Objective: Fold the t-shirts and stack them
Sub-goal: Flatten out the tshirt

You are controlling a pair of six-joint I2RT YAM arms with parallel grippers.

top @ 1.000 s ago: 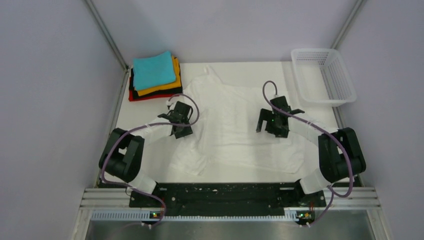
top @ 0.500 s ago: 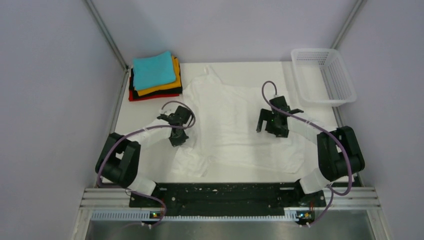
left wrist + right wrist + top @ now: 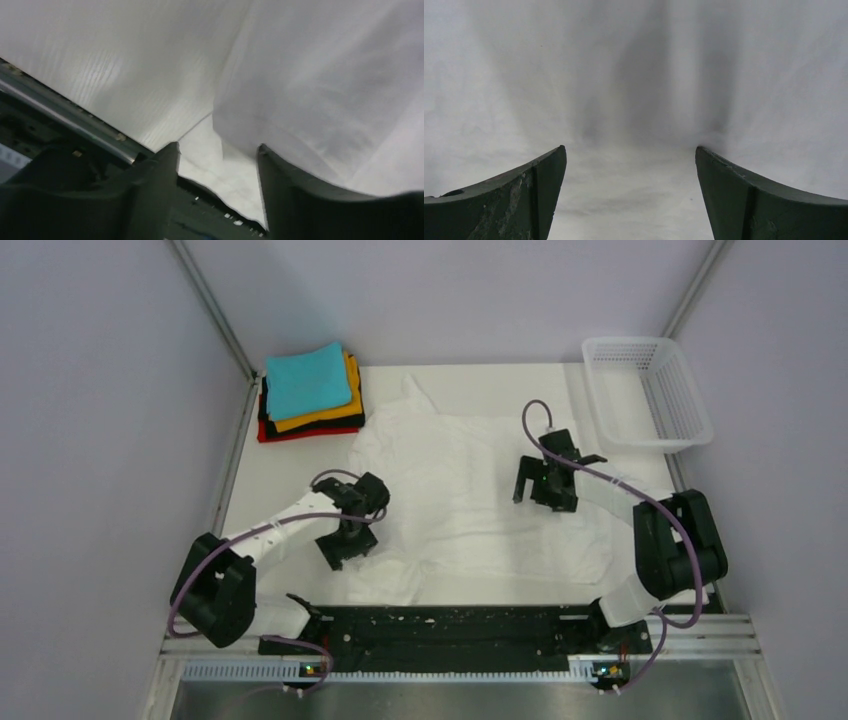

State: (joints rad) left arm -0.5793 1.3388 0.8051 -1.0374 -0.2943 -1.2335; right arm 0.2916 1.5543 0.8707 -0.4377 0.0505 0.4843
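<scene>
Grey walls close in left, far and right around a white table (image 3: 270,485).

- White shirt (image 3: 470,490): spread rumpled over the table's middle. Its near hem lies close to the black rail at the near edge. Its far tip almost reaches the far edge.
- Bare table shows in a strip on the left, between the shirt and the left wall. A narrower band shows along the far edge.
- Basket (image 3: 660,444): white mesh, far right corner, apart from the shirt.
- Folded stack, far left corner: teal shirt (image 3: 307,380) on top, then orange shirt (image 3: 340,410), black shirt (image 3: 352,421) and red shirt (image 3: 290,434). It sits just beside the white shirt's far left edge.
- Right claw (image 3: 535,485): over the shirt's right half, fingers spread wide, nothing but flat cloth between them (image 3: 629,165).
- Left claw (image 3: 345,545): at the shirt's near left edge, close to the rail. Its fingers are partway apart with white cloth across the gap (image 3: 216,155); cannot tell if it grips.
</scene>
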